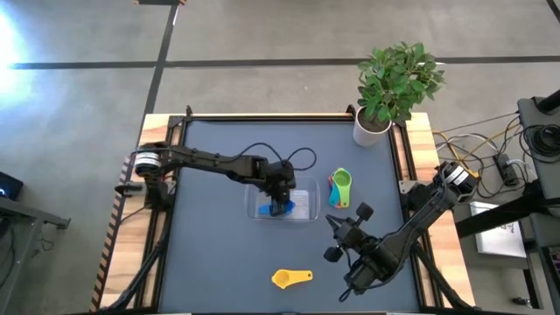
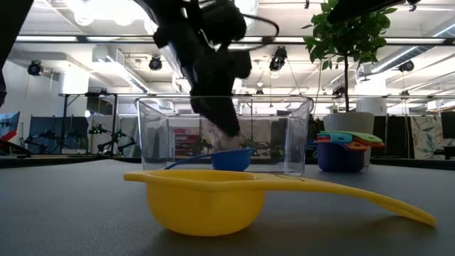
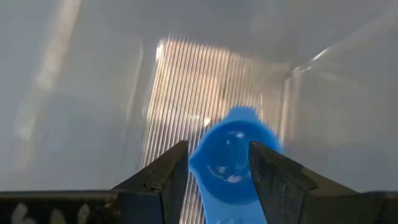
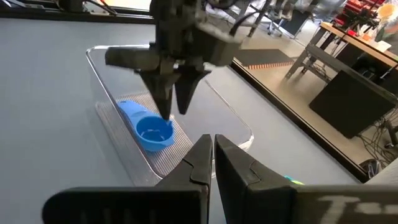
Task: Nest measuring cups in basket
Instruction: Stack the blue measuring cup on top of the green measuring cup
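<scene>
Taking the basket (image 1: pixel 302 208) as your landmark: nearest you, the yellow cup (image 1: pixel 290 278) lies well in front of it. Your right gripper (image 1: pixel 333 224), closed and empty, waits beside it. Inside, the blue cup (image 1: pixel 278 208) rests between your left gripper's (image 1: pixel 280 203) parted fingers. Stacked cups (image 1: pixel 339 188) sit just beyond.

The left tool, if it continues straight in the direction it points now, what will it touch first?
Most likely the blue cup, lying between the left tool's open fingers, then the clear basket's ribbed floor beneath it.
</scene>
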Controlling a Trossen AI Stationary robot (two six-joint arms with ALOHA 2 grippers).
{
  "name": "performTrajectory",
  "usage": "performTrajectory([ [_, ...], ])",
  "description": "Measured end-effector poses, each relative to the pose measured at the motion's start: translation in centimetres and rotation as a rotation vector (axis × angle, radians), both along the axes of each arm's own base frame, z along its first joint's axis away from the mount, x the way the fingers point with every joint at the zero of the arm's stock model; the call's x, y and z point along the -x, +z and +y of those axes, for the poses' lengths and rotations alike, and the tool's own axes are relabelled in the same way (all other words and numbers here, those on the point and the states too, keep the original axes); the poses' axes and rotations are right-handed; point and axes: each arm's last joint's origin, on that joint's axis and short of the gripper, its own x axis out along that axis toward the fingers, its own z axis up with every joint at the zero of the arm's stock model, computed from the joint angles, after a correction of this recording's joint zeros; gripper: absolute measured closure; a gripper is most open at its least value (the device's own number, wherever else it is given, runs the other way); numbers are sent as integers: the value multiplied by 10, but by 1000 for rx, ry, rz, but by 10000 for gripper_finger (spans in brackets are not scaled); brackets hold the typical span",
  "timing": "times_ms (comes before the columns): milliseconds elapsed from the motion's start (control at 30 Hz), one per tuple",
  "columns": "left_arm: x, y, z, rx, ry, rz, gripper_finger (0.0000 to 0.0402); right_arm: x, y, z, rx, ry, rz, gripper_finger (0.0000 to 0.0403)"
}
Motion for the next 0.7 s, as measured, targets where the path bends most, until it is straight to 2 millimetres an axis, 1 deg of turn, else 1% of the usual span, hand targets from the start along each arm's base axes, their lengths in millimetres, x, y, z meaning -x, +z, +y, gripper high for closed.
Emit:
performTrajectory([
  [67, -2, -12, 0, 0, 14, 44, 251, 0, 0, 0, 1, 0, 2, 394],
  [233, -8, -30, 3, -20, 50, 112, 251, 0, -1, 0, 2, 1, 5, 394],
  [300, -11, -34, 4, -28, 55, 133, 251, 0, -1, 0, 3, 1, 6, 394],
  [400, -12, -33, 4, -42, 58, 144, 251, 0, -1, 0, 3, 1, 8, 394],
  [600, -15, -23, 3, -38, 38, 163, 251, 1, -2, -1, 4, 1, 9, 394],
  [700, -15, -22, 2, -31, 31, 169, 253, 1, -2, -1, 6, 2, 12, 394],
])
